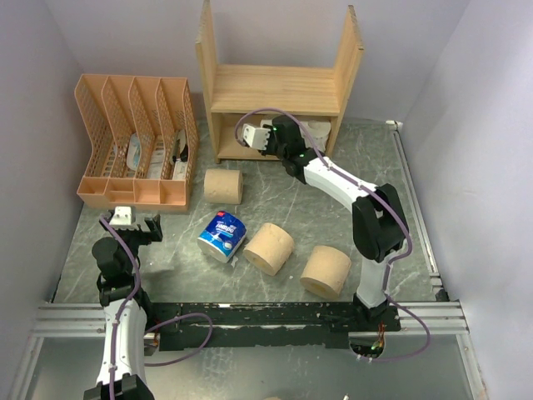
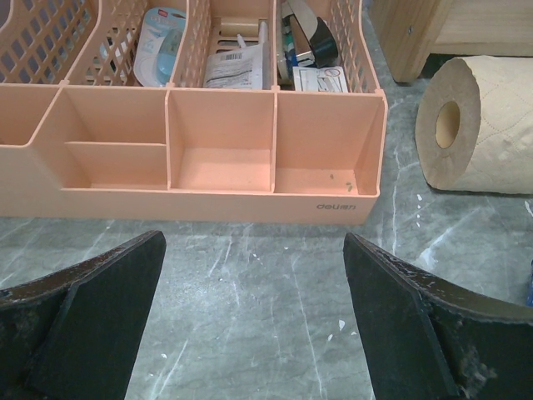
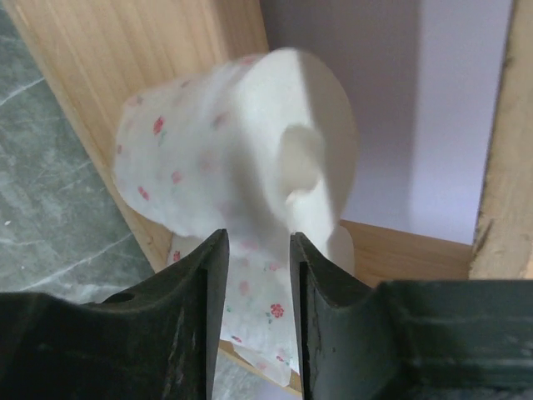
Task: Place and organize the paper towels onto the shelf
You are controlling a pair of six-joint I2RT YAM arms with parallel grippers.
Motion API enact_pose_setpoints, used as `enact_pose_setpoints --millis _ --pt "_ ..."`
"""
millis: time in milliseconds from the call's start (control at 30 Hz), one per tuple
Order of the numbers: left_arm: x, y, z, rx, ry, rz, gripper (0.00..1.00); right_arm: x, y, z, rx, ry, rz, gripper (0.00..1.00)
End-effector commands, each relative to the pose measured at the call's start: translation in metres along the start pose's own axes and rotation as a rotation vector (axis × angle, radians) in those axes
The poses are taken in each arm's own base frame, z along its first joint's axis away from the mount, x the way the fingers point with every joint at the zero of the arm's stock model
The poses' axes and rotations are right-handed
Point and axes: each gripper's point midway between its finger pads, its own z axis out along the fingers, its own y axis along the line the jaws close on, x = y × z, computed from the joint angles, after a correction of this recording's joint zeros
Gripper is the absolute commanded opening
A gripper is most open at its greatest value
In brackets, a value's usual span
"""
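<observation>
The wooden shelf (image 1: 275, 87) stands at the back. My right gripper (image 1: 271, 138) reaches into its lower tier. In the right wrist view the gripper (image 3: 258, 250) is partly open in front of a white roll with small red flowers (image 3: 241, 142) over the shelf board (image 3: 400, 250). A white shape (image 1: 315, 127) shows in the lower tier beside the arm. Three tan rolls (image 1: 223, 186) (image 1: 269, 248) (image 1: 326, 272) and a blue-and-white wrapped roll (image 1: 222, 236) lie on the table. My left gripper (image 1: 133, 221) (image 2: 254, 275) is open and empty, low over the table.
A peach mesh file organizer (image 1: 133, 142) (image 2: 208, 200) holding small items stands at the back left, just ahead of my left gripper. One tan roll (image 2: 479, 125) lies to its right, next to the shelf's leg (image 2: 412, 37). Walls close in the table on both sides.
</observation>
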Motion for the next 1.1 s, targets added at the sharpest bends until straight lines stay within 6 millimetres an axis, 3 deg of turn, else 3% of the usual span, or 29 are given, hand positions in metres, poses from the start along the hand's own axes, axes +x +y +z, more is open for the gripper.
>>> enact_pose_setpoints --millis 0,300,333,400,433,467,600,667,733,833,900,967,1067 --pt "0.032 -0.003 -0.005 0.014 0.049 -0.016 1.0 -0.002 -0.032 -0.002 0.098 -0.008 0.034 0.37" --pt "0.031 -0.003 -0.005 0.015 0.047 -0.017 1.0 -0.004 -0.054 -0.018 0.174 -0.014 0.049 0.46" --pt "0.031 -0.003 -0.005 0.014 0.047 -0.017 1.0 -0.005 -0.054 -0.024 0.186 -0.016 0.054 0.51" --pt "0.031 -0.003 -0.005 0.014 0.046 -0.017 1.0 -0.014 -0.056 -0.049 0.198 -0.049 0.064 0.79" --pt "0.031 -0.003 -0.005 0.014 0.047 -0.017 1.0 -0.017 -0.049 -0.061 0.178 -0.076 0.07 0.97" --pt "0.031 -0.003 -0.005 0.015 0.046 -0.016 1.0 -0.02 -0.039 -0.073 0.147 -0.106 0.076 1.0" --pt "0.032 -0.003 -0.005 0.014 0.049 -0.016 1.0 -0.015 0.024 -0.107 -0.122 -0.135 0.137 1.0" --pt "0.031 -0.002 -0.005 0.013 0.048 -0.016 1.0 -0.025 0.035 -0.126 -0.24 -0.162 0.332 1.0" --pt "0.032 -0.003 -0.005 0.013 0.05 -0.017 1.0 -0.042 0.058 -0.157 -0.467 -0.234 0.501 1.0" --pt "0.032 -0.003 -0.004 0.015 0.05 -0.016 1.0 -0.076 0.086 -0.206 -0.724 -0.395 0.583 1.0" --pt "0.031 -0.003 -0.005 0.013 0.047 -0.015 1.0 -0.093 0.097 -0.225 -0.844 -0.469 0.646 1.0" --pt "0.032 -0.003 -0.005 0.016 0.048 -0.016 1.0 -0.1 0.11 -0.227 -0.939 -0.473 0.713 0.93" --pt "0.031 -0.003 -0.005 0.016 0.047 -0.016 1.0 -0.1 0.131 -0.206 -0.971 -0.411 0.835 0.9"
